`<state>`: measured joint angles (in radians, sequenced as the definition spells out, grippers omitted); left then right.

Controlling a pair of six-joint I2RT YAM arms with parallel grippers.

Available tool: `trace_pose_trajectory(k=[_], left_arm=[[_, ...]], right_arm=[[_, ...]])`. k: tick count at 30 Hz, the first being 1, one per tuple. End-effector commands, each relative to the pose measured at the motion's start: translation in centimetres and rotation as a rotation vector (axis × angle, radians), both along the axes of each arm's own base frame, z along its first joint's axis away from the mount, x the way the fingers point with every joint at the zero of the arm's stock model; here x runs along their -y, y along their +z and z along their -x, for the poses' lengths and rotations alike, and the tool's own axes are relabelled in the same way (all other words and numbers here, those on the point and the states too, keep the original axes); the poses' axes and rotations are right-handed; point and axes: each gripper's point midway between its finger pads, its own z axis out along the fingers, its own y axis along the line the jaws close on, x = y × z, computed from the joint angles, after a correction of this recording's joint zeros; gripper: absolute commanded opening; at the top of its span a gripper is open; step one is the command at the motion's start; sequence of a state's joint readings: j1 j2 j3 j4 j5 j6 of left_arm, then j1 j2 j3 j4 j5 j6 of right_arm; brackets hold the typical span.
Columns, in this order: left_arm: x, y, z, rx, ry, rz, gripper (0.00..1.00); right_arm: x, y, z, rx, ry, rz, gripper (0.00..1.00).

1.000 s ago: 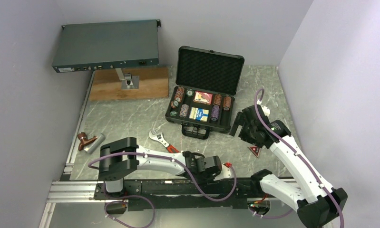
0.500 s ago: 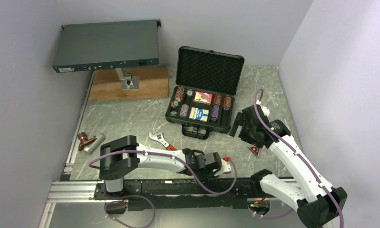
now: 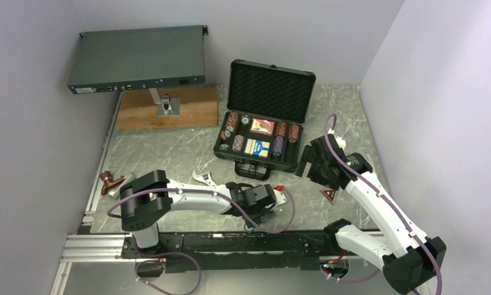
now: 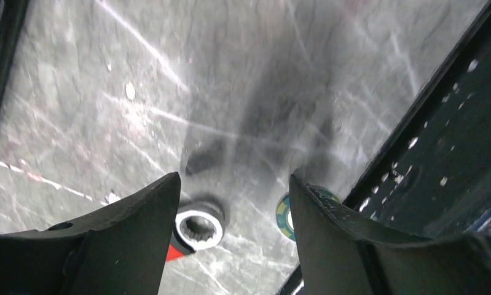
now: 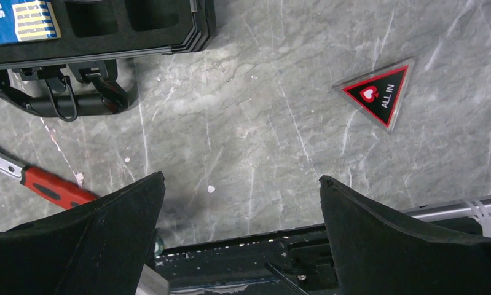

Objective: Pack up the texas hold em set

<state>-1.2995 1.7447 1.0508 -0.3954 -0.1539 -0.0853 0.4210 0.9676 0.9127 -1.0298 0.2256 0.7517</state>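
From above, the case [image 3: 255,150] sits open just beyond the right end effector [image 3: 307,165], lid up. Rows of chips [image 3: 233,132], the red deck [image 3: 262,126] and the blue deck [image 3: 258,147] are bedded in its foam. The triangle [image 3: 329,195] lies on the counter [image 3: 169,147], near that end effector on its base side. The left end effector [image 3: 276,198] hangs low by the counter's near edge, well short of the case.

Through the left wrist, its fingers are spread with nothing between them. A loose chip [image 4: 284,215] lies flat, half hidden against the inner side of one finger. The wrench [image 4: 213,215] shows its ring end by the other finger.

Through the right wrist, the fingers gape wide and empty. The triangle lies ahead of one fingertip, apart from it, and the case's front is ahead of the other.

I'd say most of the packing is done. Left to do: the stray chip, the triangle, then closing the lid.
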Motion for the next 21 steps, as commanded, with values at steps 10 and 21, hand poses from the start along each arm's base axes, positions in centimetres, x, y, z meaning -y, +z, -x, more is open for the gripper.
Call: trace_pose_trajectory(k=[10,21], left_arm=[[-2.1,3.8,2.4,-0.02,0.015,0.002,0.72],[-2.0,2.9,5.6,-0.081,-0.09,0.004,0.71]], right_arm=[[-0.6,0.4,-0.8,0.041,0.033,-0.025,1.0],[-1.8,-0.9,-0.6,-0.019,0.077,-0.052,1.0]])
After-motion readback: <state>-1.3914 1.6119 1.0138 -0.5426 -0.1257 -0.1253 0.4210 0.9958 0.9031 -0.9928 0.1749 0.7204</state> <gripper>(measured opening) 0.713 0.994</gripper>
